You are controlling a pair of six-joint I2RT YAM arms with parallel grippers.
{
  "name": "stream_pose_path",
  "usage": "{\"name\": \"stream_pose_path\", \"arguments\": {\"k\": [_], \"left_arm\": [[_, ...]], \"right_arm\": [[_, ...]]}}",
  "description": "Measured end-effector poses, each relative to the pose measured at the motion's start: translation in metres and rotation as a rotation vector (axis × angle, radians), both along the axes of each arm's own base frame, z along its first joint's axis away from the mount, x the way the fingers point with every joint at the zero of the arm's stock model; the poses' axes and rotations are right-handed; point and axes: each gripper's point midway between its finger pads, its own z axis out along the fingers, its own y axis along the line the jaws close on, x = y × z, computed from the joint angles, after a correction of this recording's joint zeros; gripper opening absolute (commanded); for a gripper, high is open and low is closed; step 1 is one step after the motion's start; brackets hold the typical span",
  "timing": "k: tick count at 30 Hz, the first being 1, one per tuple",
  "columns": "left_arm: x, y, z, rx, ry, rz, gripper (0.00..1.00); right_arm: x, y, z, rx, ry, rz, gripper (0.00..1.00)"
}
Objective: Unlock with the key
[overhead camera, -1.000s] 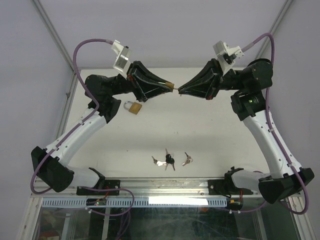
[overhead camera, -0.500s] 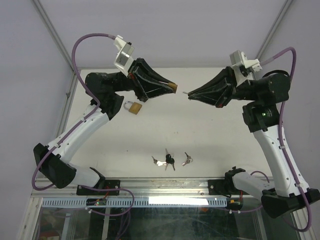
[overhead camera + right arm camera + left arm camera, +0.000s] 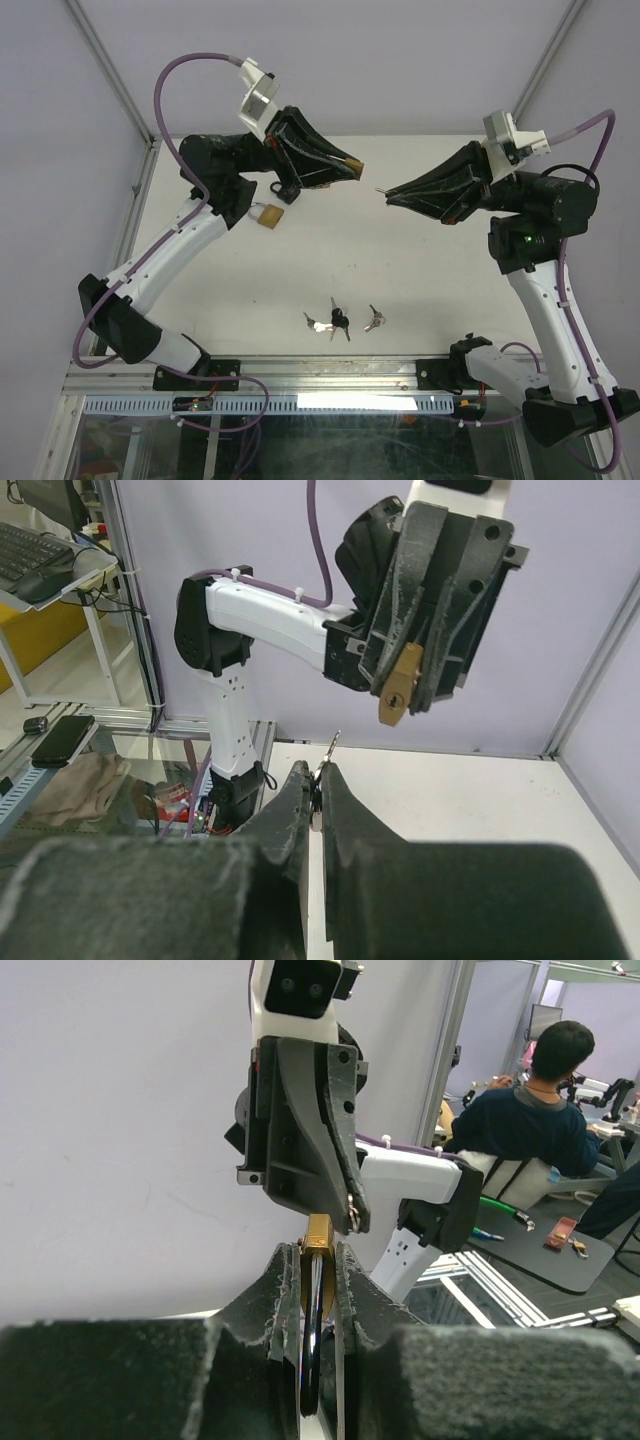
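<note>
Claws have drawn apart since a sec ago; tips that met now show a gap. L claw (image 3: pixel 348 170) clamps narrow on boxy brass padlock (image 3: pixel 400 695). R claw (image 3: pixel 390 196) is pinched tight on thin silver key (image 3: pixel 331 748), blade just short of L claw. Keyhole face shows only in R wrist view. Spare keys (image 3: pixel 340 321) on bench (image 3: pixel 450 280) below.

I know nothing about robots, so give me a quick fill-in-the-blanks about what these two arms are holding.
The left gripper is shut on a small brass padlock; the right gripper is shut on a thin silver ____.
A second brass padlock lies on the ____ side of the white table.
The loose spare keys on the table are touched by ____ gripper.
Missing: key; left; neither.
</note>
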Motion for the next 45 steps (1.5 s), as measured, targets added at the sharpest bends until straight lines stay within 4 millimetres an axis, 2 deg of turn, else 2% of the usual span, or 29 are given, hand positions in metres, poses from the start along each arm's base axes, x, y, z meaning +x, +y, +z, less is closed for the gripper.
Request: {"name": "stream_pose_path", "arguments": {"k": [10, 16, 30, 45], "left_arm": [[-0.002, -0.022, -0.004, 0.018, 0.024, -0.06, 0.0], [-0.002, -0.022, -0.002, 0.02, 0.022, -0.06, 0.0], [-0.001, -0.022, -0.002, 0.022, 0.023, -0.059, 0.0], [-0.001, -0.022, -0.002, 0.021, 0.023, -0.058, 0.0]], "right_arm": [[-0.005, 0.002, 0.003, -0.001, -0.027, -0.001, 0.0], [-0.002, -0.001, 0.007, 0.004, -0.049, -0.059, 0.0], [0.018, -0.001, 0.0, 0.003, -0.006, -0.135, 0.0], [0.016, 0.0, 0.003, -0.001, -0.015, -0.112, 0.0]]}}
